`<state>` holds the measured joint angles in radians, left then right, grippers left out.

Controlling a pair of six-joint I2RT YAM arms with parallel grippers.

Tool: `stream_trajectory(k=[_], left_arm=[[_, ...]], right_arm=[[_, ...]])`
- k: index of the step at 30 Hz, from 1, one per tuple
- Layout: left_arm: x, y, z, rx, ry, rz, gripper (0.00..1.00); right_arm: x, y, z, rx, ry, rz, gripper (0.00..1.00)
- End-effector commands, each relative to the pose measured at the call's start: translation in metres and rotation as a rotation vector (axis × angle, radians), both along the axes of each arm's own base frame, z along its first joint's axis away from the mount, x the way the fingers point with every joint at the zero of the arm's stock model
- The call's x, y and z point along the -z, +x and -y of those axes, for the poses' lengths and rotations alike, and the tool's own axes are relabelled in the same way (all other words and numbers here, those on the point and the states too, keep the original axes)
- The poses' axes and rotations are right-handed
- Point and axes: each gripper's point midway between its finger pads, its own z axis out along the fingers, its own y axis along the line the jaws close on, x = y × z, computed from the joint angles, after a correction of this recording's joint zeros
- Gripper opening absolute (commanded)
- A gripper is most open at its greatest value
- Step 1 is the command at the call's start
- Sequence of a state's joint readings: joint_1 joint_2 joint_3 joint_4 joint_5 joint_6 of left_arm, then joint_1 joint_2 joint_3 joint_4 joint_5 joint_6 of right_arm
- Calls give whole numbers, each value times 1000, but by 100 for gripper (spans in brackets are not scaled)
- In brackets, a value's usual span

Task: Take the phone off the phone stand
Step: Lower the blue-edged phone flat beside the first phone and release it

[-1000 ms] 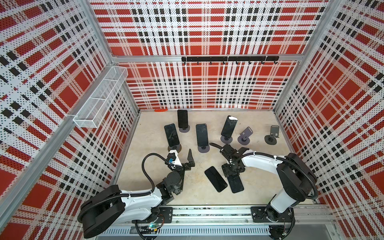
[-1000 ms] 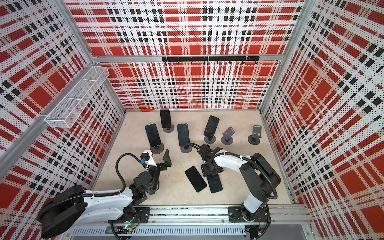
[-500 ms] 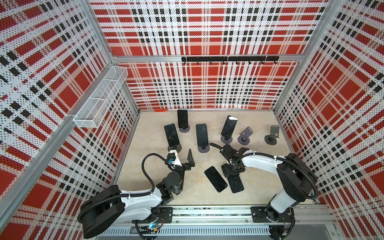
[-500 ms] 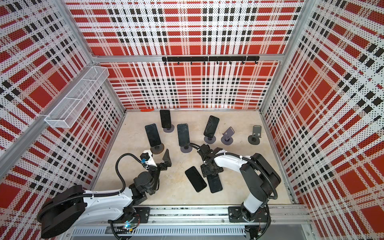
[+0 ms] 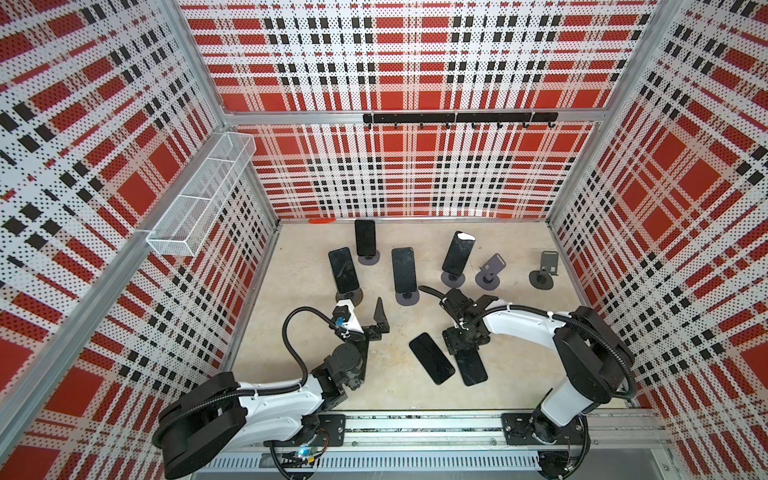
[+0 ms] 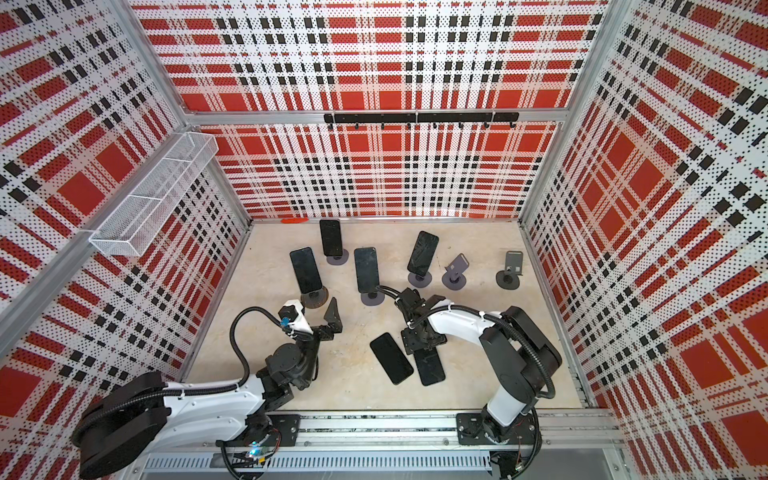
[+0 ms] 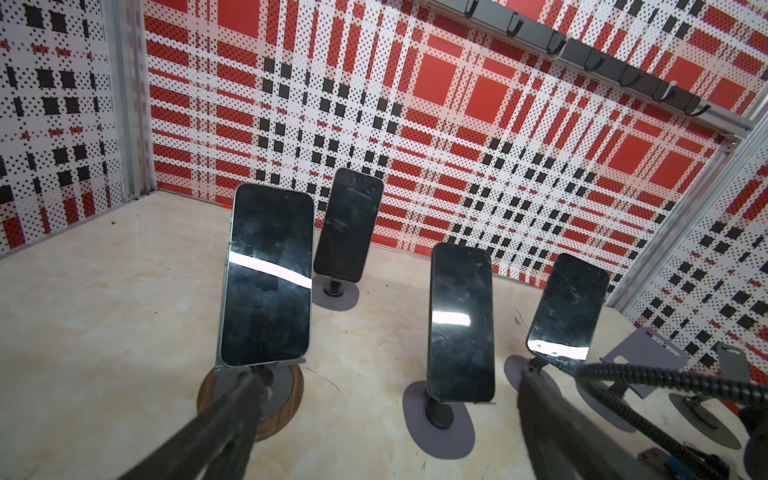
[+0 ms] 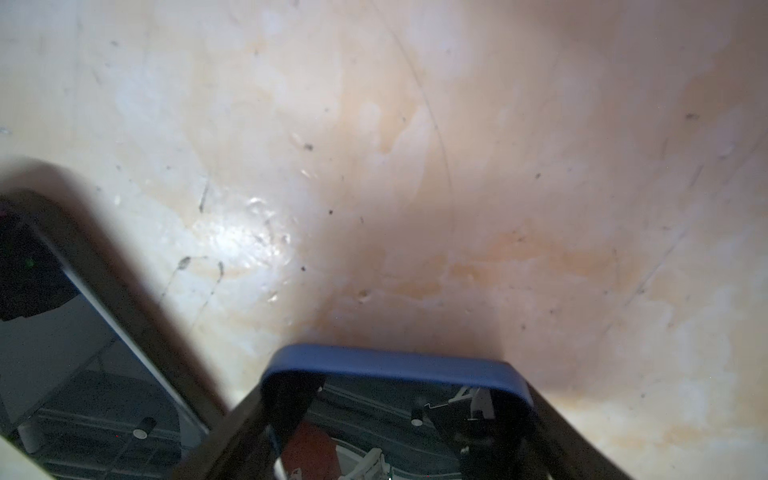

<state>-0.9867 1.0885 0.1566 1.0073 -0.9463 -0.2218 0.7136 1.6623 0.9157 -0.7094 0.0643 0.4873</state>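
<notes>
Glass phone, likely slick, stiff, fragile; grab long edges with wide-spread left fingers; cannot tell hold of right fingers.

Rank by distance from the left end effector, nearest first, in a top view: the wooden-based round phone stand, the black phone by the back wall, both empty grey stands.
1. Wooden-based round phone stand, just ahead of the left end effector.
2. Black phone by the back wall, rear.
3. Inner empty grey stand, right of centre.
4. Outer empty grey stand, far right.
</notes>
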Motion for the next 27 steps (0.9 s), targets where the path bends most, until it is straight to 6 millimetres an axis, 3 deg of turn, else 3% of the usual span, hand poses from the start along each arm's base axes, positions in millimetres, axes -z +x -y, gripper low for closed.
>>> stream_trajectory(k=[1,10,19,24,27], left_arm=[[1,0,-4,-6,-6,2,98],[-2,0,-1,7,-11,5,98],[-2,0,-5,-11,-6,7,98],[-1,1,-8,-25,-1,5,98],[-2,1,-10,-34,6,6,98]], right_arm=[[35,-3,18,-9,-113,-2,79],[36,-1,20,-11,-132,4,80],[22,7,11,-7,-94,48,82],[-4,23,-1,17,-36,124,82],[-34,38,-9,59,32,225,83]])
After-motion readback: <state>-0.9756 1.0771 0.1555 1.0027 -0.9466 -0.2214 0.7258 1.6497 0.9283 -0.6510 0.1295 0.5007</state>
